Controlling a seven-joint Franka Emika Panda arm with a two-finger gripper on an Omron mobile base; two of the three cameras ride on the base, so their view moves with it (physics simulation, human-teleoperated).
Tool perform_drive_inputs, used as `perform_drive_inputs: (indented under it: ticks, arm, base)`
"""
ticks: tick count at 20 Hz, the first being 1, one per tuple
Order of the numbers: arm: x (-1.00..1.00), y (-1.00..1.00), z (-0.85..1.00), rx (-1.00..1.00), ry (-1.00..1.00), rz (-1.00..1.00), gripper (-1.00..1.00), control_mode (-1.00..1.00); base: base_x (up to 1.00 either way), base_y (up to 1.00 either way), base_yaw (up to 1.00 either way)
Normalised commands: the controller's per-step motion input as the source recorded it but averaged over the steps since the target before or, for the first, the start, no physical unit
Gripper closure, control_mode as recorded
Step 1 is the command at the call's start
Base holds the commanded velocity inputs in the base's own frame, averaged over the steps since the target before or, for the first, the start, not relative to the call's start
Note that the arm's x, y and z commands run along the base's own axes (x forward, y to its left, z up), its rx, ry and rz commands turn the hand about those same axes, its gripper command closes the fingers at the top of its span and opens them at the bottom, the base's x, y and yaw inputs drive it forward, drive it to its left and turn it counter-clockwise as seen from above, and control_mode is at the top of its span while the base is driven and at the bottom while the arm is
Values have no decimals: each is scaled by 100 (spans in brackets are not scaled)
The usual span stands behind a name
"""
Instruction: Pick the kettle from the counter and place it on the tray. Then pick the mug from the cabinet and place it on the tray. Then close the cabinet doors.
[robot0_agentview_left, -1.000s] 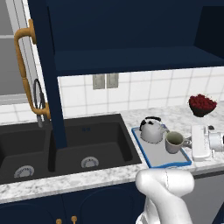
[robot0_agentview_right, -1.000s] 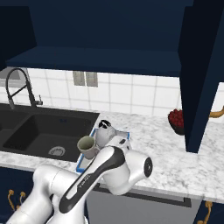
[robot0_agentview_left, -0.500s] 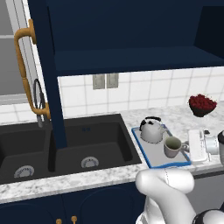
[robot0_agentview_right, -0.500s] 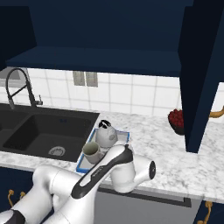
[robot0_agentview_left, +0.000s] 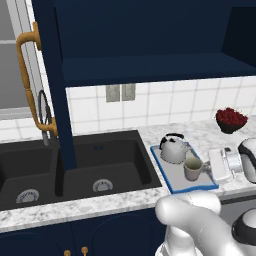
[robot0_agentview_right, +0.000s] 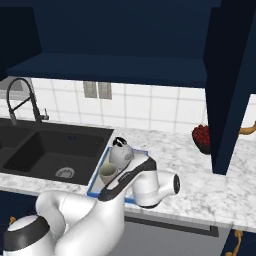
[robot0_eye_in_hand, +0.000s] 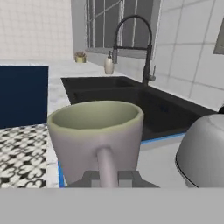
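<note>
Over the blue-rimmed grey tray, I see my gripper clamped tight on the beige ceramic mug by its handle, beside the rounded silver kettle.

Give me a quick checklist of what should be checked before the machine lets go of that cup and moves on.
1. Kettle on the tray: ok, it stands at the far end.
2. Mug over the tray: ok, it is upright near the front, beside the kettle.
3. Mug fully resting on the tray: cannot tell; its base is hidden in the hand view.
4. Claw grip: ok, shut on the mug's handle.
5. Mug clear of the kettle: ok, a gap shows between them in the hand view.
6. Cabinet doors closed: not ok, both stand open, shelf exposed.
</note>
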Motion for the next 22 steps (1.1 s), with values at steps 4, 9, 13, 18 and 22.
perform_drive_inputs:
  ticks: [4,9,13,18,22]
  arm:
    - [38,-13,-37,0,11,8,100,-100]
    - [23,-21,-30,0,1,10,100,-100]
    - [17,-21,-25,1,0,10,100,-100]
    - [19,-16,-22,1,0,7,100,-100]
    - [7,-6,-20,0,0,4,-100,-100]
  base:
    - [0,0,0]
    - [0,0,0]
    - [0,0,0]
    - [0,0,0]
    - [0,0,0]
